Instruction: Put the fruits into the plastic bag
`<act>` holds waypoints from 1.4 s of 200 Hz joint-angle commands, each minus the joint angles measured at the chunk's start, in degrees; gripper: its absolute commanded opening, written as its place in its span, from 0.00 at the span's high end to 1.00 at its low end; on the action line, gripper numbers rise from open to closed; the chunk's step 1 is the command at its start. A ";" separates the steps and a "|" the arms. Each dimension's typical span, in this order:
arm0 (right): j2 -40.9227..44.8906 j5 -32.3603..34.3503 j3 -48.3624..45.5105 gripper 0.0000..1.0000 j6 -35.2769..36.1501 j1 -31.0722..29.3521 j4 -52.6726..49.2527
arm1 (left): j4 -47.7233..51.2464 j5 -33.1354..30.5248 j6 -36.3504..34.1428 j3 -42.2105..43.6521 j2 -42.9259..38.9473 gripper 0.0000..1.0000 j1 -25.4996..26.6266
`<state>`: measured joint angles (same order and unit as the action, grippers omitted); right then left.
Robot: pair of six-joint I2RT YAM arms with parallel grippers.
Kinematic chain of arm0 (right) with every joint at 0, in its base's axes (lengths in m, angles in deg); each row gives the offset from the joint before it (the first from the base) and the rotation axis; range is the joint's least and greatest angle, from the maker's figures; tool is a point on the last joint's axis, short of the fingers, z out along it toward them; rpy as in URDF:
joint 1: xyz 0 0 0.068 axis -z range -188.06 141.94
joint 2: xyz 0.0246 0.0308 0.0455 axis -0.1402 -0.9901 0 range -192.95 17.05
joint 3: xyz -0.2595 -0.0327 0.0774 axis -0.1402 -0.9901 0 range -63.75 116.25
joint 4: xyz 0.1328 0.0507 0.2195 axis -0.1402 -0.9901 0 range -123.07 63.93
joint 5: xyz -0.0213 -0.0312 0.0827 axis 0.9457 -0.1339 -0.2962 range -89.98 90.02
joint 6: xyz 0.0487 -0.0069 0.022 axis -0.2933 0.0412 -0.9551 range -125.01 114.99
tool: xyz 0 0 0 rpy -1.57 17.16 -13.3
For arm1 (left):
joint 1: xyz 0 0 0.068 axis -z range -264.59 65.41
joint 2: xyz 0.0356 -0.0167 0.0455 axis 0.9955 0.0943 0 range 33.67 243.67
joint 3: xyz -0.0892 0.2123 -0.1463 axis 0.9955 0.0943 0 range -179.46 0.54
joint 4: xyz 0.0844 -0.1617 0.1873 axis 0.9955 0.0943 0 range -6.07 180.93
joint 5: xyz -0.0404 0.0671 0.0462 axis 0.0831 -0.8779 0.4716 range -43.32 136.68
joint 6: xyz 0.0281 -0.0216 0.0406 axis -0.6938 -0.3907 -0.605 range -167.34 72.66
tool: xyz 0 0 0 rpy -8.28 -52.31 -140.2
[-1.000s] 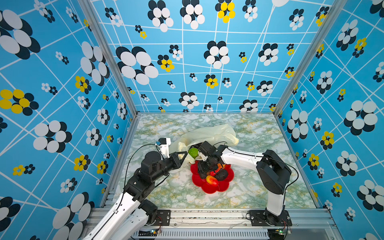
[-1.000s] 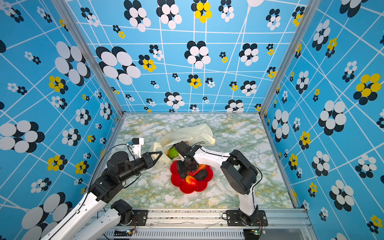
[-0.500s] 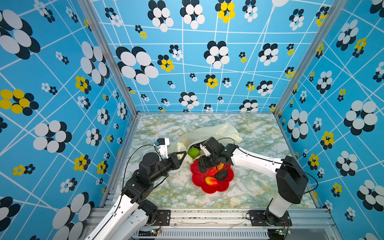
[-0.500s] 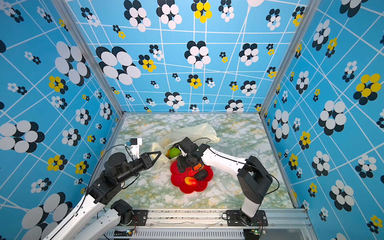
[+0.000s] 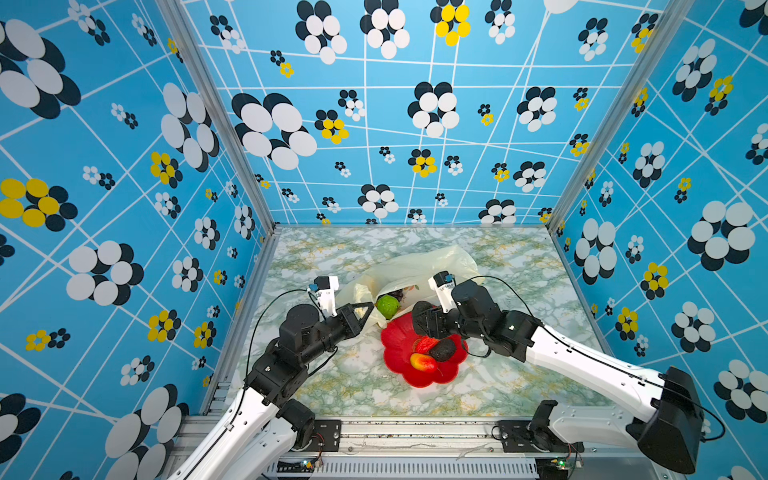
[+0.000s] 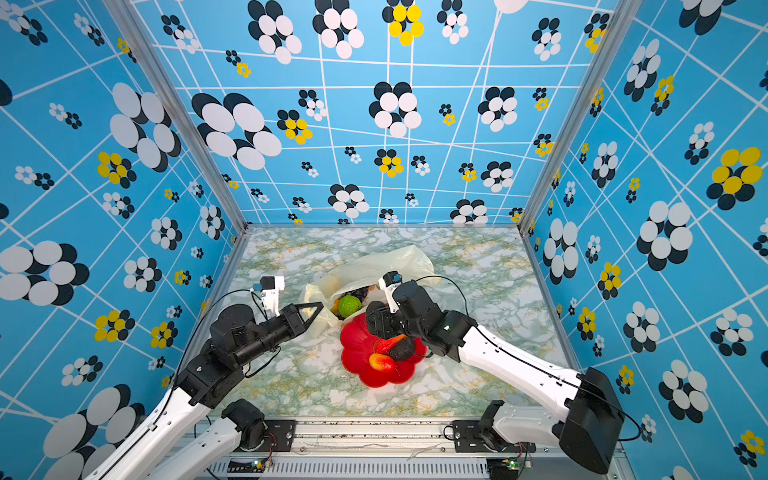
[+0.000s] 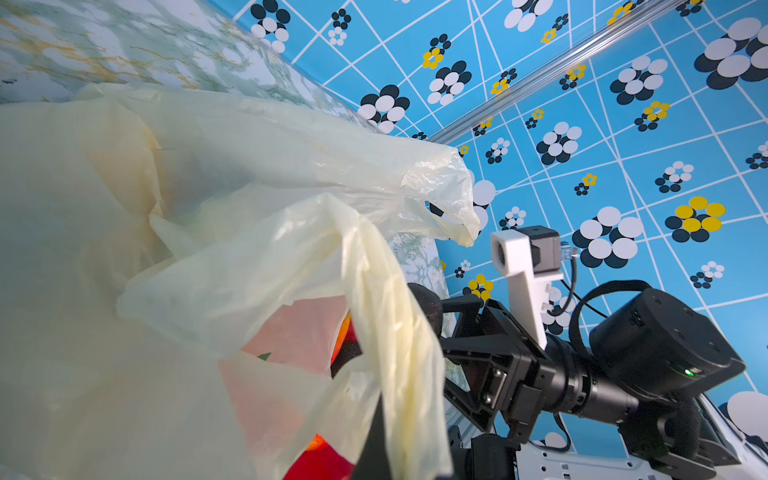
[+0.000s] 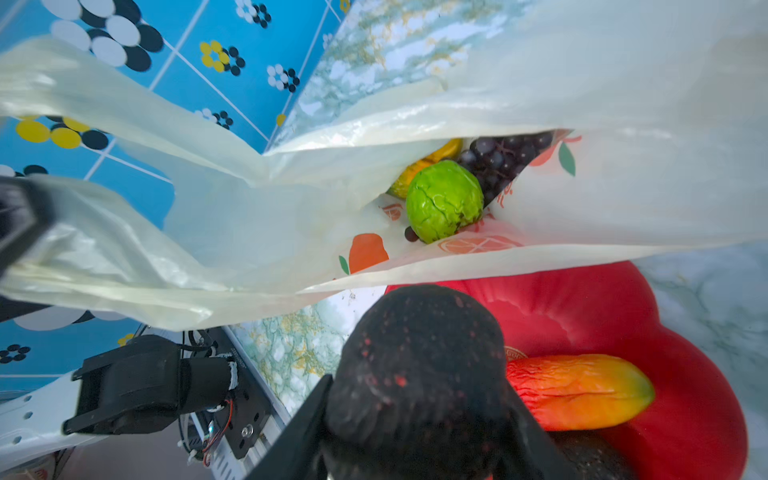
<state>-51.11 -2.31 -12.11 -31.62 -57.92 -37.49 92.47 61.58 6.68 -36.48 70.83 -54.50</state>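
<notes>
Top views, plastic bag (image 5: 419, 266): crumpled at the middle of the table (image 5: 353, 386), with its mouth open toward the near side.
Top views, left gripper (image 5: 365, 309): jaws closed, pinching the bag's left rim and holding the mouth up.
Top views, right gripper (image 5: 419, 322): jaws half spread and clamped on a dark avocado (image 5: 422, 311), above the far edge of the red plate (image 5: 395, 353), just near of the bag's mouth.
Top views, in the bag: the green fruit (image 5: 387, 306) sits in the mouth, with the grape bunch (image 5: 397, 295) just behind it.
Top views, on the plate: a second avocado (image 5: 442, 350), a red mango (image 5: 426, 344) and a yellow-red mango (image 5: 422, 362).
Left wrist, handle: a cream strip of the bag runs down to the dark finger (image 7: 374, 449). The right gripper and its avocado are beyond it.
Right wrist, held fruit: the dark avocado fills the space between two black fingers (image 8: 303, 428).
Right wrist, bag mouth: the green fruit, the grapes and a yellow mango (image 8: 432, 160) lie inside.
Right wrist, plate: the red mango lies beside the gripper.
</notes>
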 commanded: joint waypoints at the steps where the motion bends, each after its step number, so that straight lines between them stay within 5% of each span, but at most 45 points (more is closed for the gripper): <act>1: 2.85 4.78 -4.72 0.62 8.02 -0.14 13.75 | -2.35 -0.99 0.87 0.33 0.78 1.00 -0.16; 54: -4.14 6.39 1.12 0.65 18.31 -0.05 17.55 | -3.74 -0.77 0.99 0.32 1.94 1.00 -0.12; 95: -13.84 5.01 8.12 0.66 19.48 -0.06 18.39 | -3.72 -0.45 0.13 -0.17 1.78 1.00 -0.20; 251: -28.36 -13.19 18.14 0.68 7.94 -0.06 14.13 | -3.01 -0.65 -0.60 0.84 -0.46 1.00 -0.47; 280: -32.13 -17.07 22.54 0.62 6.75 -0.06 9.66 | -2.65 -0.65 -1.00 0.78 -0.66 1.00 -0.63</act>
<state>-80.51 -14.03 6.44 -22.77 -57.90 -23.28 90.11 61.18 7.03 -36.26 70.59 -54.57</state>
